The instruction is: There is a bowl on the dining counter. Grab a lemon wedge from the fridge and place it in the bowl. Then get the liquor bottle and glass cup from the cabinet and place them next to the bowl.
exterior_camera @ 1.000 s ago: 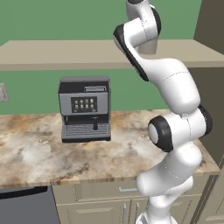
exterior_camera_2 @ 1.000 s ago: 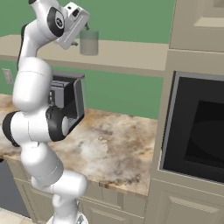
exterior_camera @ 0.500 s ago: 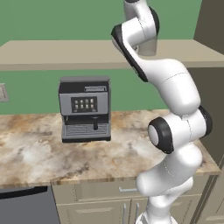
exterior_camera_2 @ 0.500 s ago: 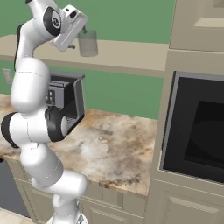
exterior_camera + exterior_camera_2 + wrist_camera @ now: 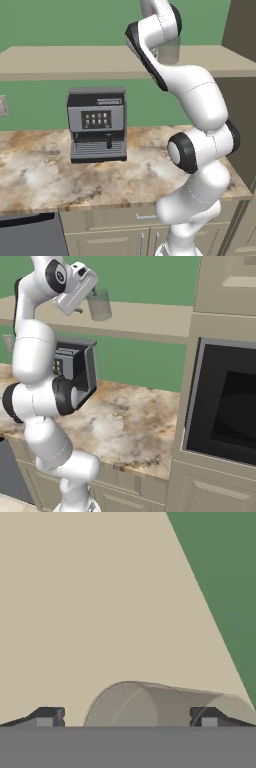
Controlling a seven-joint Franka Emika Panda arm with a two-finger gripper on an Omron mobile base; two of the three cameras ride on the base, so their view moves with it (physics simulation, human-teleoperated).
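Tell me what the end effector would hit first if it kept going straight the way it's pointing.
Most likely the glass cup, which sits in line with one of the open end effector's fingertips on the beige shelf. Depth is hard to judge.

Glass cup – clear grey; shelf beige, wall green.

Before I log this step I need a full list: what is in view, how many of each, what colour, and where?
glass cup: one, clear greyish, on the tan shelf, in line with one of the claw's fingertips.
shelf: one, tan, along the green wall above the worktop.
coffee machine: one, dark grey, on the worktop against the wall.
worktop: one, beige-brown marbled, over cream cabinet doors.
oven: one, black, built into the cream cabinet at the right.
wall outlet: one, pale, on the green wall at far left.
arm: one, white with dark joints.
claw: one, open, one fingertip in line with the glass cup.
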